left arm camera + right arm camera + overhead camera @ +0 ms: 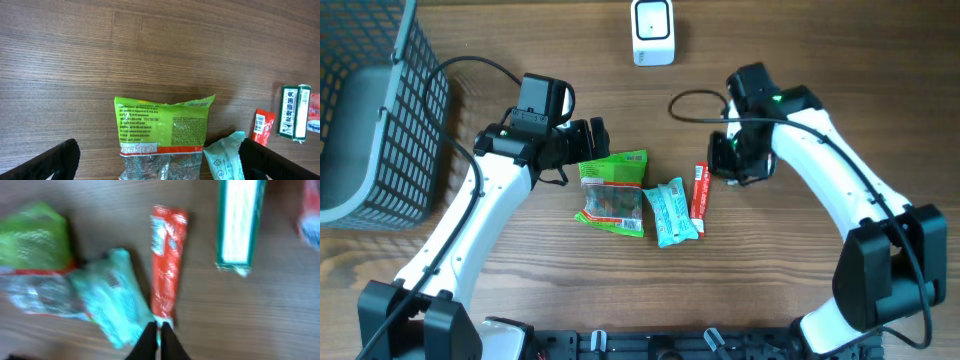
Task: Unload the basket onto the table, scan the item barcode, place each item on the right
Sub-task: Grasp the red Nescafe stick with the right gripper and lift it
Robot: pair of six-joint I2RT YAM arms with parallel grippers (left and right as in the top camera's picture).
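My right hand (159, 339) has its two fingers pressed flat together, above the table near the red stick packet (167, 260). The wrist view is blurred, but no bit of wrapper edge is pinched between them and they do not touch it. From above, that red stick packet lies on the wooden surface (800, 50) near the middle, at the right end of a row of three. A teal packet (673, 212) is just to its left, and a green packet (613, 195) with a clear lower half is left of that. The teal packet touches both neighbours. A green-and-white carton (240, 225) lies to one side of the red stick packet, apart from it; the right arm hides it from above.

My left hand (592, 142) is spread wide and holds nothing. Its dark fingers (50, 162) sit at the two lower corners of the wrist view, with the printed back of the green packet between them.

A white scanner (652, 32) stands at the far edge, well apart from the packets. A dark wire basket (410, 110) sits at the far left.
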